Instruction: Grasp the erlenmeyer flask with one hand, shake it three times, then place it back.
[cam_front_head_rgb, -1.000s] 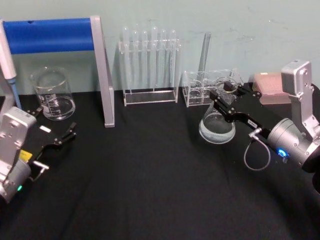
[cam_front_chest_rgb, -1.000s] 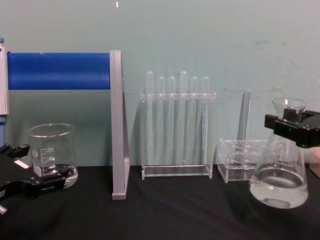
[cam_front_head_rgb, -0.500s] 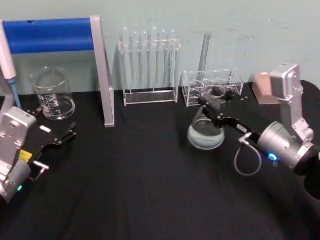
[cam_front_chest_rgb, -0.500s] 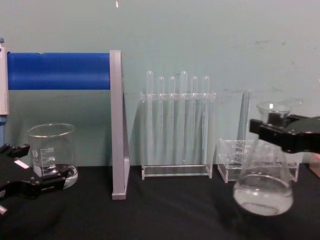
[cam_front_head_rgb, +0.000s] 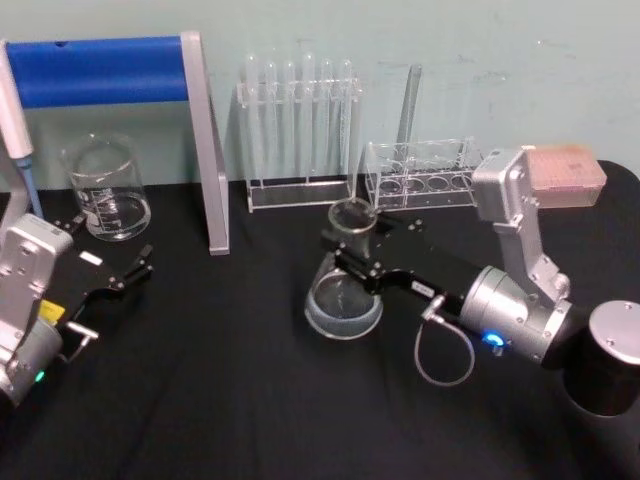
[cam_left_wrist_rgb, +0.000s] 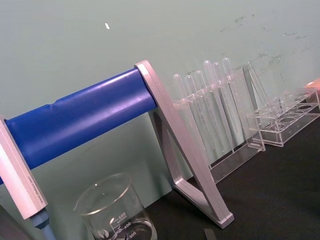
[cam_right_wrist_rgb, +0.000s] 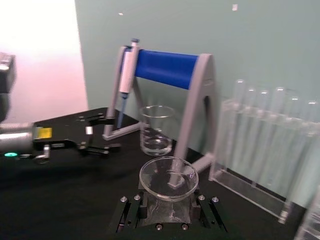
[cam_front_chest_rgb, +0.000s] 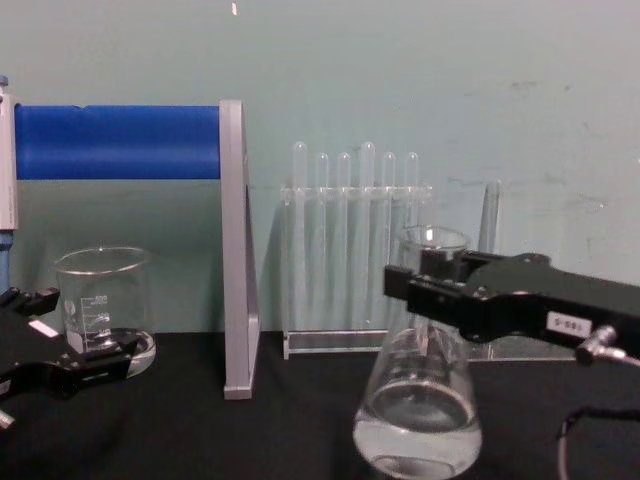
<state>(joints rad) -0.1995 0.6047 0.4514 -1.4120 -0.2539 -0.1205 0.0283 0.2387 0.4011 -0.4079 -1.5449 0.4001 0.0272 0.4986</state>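
Note:
The erlenmeyer flask (cam_front_head_rgb: 344, 296), clear glass with a little water in its wide base, stands nearly upright over the middle of the black table. My right gripper (cam_front_head_rgb: 354, 252) reaches in from the right and is shut on its neck just below the flared rim. The chest view shows the flask (cam_front_chest_rgb: 418, 420) low and close, with the gripper (cam_front_chest_rgb: 426, 290) clamped across its neck. The right wrist view looks down into the flask's mouth (cam_right_wrist_rgb: 168, 178). I cannot tell whether its base touches the cloth. My left gripper (cam_front_head_rgb: 112, 294) rests open at the left, near the beaker.
A glass beaker (cam_front_head_rgb: 105, 190) and a blue-barred pipette stand (cam_front_head_rgb: 110, 70) occupy the back left. A rack of test tubes (cam_front_head_rgb: 300, 130) and a low clear rack (cam_front_head_rgb: 420, 175) line the back wall. A pink box (cam_front_head_rgb: 565, 175) sits at the back right.
My right gripper has carried the flask leftward and toward me, from in front of the low clear rack to the table's middle. The left arm has not moved.

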